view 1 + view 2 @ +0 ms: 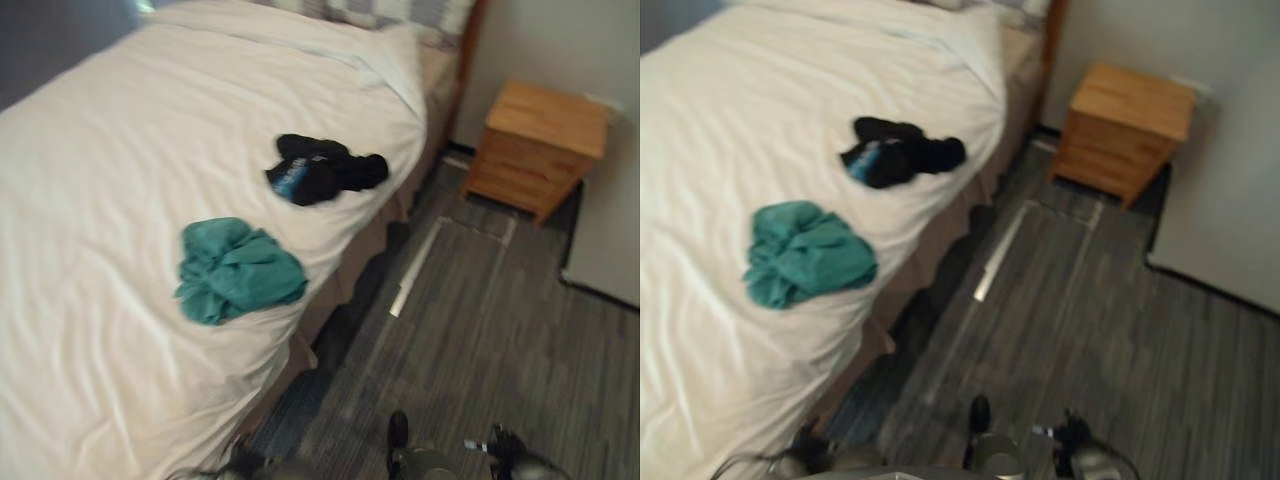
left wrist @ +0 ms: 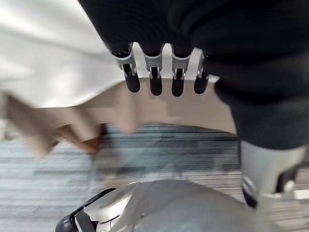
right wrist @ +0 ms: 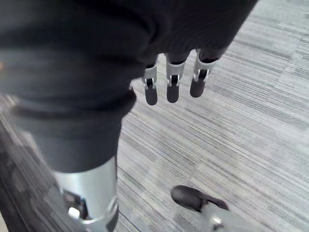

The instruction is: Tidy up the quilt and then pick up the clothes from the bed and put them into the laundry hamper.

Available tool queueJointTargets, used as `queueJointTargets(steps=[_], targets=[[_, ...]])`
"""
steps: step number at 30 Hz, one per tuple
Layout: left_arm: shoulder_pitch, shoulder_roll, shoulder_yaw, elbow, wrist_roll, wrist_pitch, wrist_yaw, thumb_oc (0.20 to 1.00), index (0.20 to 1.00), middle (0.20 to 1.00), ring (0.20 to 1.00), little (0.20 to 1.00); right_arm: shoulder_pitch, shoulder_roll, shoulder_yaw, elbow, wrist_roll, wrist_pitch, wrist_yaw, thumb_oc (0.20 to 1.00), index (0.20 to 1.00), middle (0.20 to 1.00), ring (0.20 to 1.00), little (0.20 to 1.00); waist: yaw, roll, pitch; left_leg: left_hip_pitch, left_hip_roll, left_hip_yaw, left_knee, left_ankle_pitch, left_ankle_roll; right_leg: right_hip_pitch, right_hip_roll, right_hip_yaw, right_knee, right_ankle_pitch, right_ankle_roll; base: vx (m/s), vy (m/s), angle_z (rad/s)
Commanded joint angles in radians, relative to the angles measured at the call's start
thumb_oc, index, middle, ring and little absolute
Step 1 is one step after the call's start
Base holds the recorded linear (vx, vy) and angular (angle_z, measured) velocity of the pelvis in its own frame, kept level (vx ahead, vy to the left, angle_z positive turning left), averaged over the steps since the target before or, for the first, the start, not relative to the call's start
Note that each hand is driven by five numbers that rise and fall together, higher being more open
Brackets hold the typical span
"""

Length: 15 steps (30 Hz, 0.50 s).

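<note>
The white quilt (image 1: 120, 150) lies fairly smooth over the bed. A crumpled teal garment (image 1: 235, 270) rests on it close to the bed's right edge. Farther up the same edge lies a black garment (image 1: 320, 170) with a blue patch. My left hand (image 2: 155, 72) hangs beside the bed with straight fingers holding nothing; past it are the quilt's overhang (image 2: 58, 63) and the beige bed skirt (image 2: 159, 108). My right hand (image 3: 173, 82) hangs over the grey floor, fingers straight and empty. Both hands are low and well away from the clothes.
A wooden nightstand (image 1: 540, 145) stands against the wall at the head of the bed. A white strip (image 1: 415, 270) lies on the grey plank floor (image 1: 480, 350) beside the bed. A pale panel (image 1: 1230, 200) stands at the right. Pillows (image 1: 400, 12) are at the head.
</note>
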Motion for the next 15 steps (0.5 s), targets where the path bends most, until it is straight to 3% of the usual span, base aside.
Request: queueJointTargets(steps=[1,3,5,7,8,9,10,11,12,13,15], targets=[[-0.137,0.031,-0.065,-0.038,-0.044,-0.039,0.033,1.0,1.0,1.0,1.0,1.0,-0.032,-0.003,0.038,0.021,-0.037,0.003,0.004,1.0,1.0,1.0,1.0,1.0,0.064,-0.01,0.081,-0.041,-0.083,0.007,-0.233,0.002,0.095,0.084,0.011,0.118,0.028,-0.183,0.145,0.42,0.195,-1.52],[-0.158,0.019,-0.084,-0.073,-0.063,-0.047,0.03,1.0,1.0,1.0,1.0,1.0,-0.044,-0.009,0.058,0.015,-0.055,-0.002,0.007,1.0,1.0,1.0,1.0,1.0,0.069,0.021,0.068,-0.029,-0.054,-0.038,-0.452,0.074,0.076,0.105,0.03,0.181,0.013,-0.199,0.156,0.52,0.257,-1.85],[-0.145,0.02,-0.11,-0.092,-0.035,-0.05,0.015,1.0,1.0,1.0,1.0,1.0,-0.03,-0.02,0.048,0.01,-0.063,-0.007,0.007,1.0,1.0,1.0,1.0,1.0,0.067,0.044,0.065,-0.017,0.011,0.009,-0.577,0.146,0.057,0.142,0.017,0.195,0.008,-0.23,0.166,0.46,0.23,-1.72],[-0.13,0.028,-0.135,-0.088,0.012,-0.045,-0.002,1.0,1.0,1.0,1.0,1.0,-0.006,-0.021,0.023,0.013,-0.062,-0.01,0.009,1.0,1.0,1.0,1.0,1.0,0.062,0.048,0.051,0.005,0.019,0.049,-0.598,0.139,0.071,0.18,0.009,0.206,0.057,-0.286,0.168,0.55,0.221,-1.12],[-0.139,0.032,-0.138,-0.074,0.026,-0.039,-0.004,1.0,1.0,1.0,1.0,1.0,0.016,-0.014,0.005,0.026,-0.066,-0.007,0.013,1.0,1.0,1.0,1.0,1.0,0.05,0.046,0.044,0.021,-0.012,0.062,-0.591,0.124,0.093,0.16,0.011,0.197,0.203,-0.289,0.181,0.42,0.177,-0.6],[-0.139,0.032,-0.138,-0.074,0.026,-0.039,-0.004,1.0,1.0,1.0,1.0,1.0,0.016,-0.014,0.005,0.025,-0.066,-0.007,0.013,1.0,1.0,1.0,1.0,1.0,0.052,0.044,0.044,0.021,-0.014,0.064,-0.59,0.123,0.094,0.156,0.009,0.199,0.213,-0.296,0.182,0.42,0.158,-0.4],[-0.147,0.03,-0.137,-0.067,0.028,-0.036,-0.006,1.0,1.0,1.0,1.0,1.0,0.022,-0.012,-0.007,0.033,-0.072,-0.002,0.014,1.0,1.0,1.0,1.0,1.0,0.037,0.045,0.053,0.066,-0.03,0.097,-0.603,0.098,0.107,0.106,-0.016,0.161,0.361,-0.262,0.221,0.15,0.053,-0.22],[-0.148,0.029,-0.137,-0.067,0.028,-0.036,-0.006,1.0,1.0,1.0,1.0,1.0,0.021,-0.013,-0.008,0.033,-0.073,-0.002,0.014,1.0,1.0,1.0,1.0,1.0,0.039,0.047,0.051,0.063,-0.027,0.097,-0.604,0.1,0.106,0.103,-0.013,0.163,0.36,-0.259,0.22,0.41,0.141,-0.29],[-0.158,0.037,-0.14,-0.066,0.031,-0.033,-0.007,1.0,1.0,1.0,1.0,1.0,0.017,-0.009,-0.019,0.044,-0.072,0.0,0.015,1.0,1.0,1.0,1.0,1.0,0.003,0.067,0.072,0.133,-0.026,0.114,-0.642,0.091,0.118,-0.015,-0.03,0.125,0.581,-0.127,0.255,0.42,0.142,-0.5],[-0.157,0.039,-0.143,-0.064,0.034,-0.03,0.001,1.0,1.0,1.0,1.0,1.0,0.017,-0.004,-0.02,0.043,-0.066,-0.003,0.012,1.0,1.0,1.0,1.0,1.0,-0.016,0.088,0.081,0.175,-0.015,0.102,-0.671,0.09,0.122,-0.081,0.002,0.128,0.653,-0.11,0.248,0.58,0.165,-0.38],[-0.15,0.042,-0.144,-0.061,0.047,-0.032,0.004,1.0,1.0,1.0,1.0,1.0,0.021,0.001,-0.022,0.04,-0.06,-0.006,0.01,1.0,1.0,1.0,1.0,1.0,-0.034,0.098,0.09,0.218,-0.017,0.096,-0.704,0.086,0.122,-0.131,0.019,0.125,0.681,-0.147,0.242,0.42,0.046,0.18]])
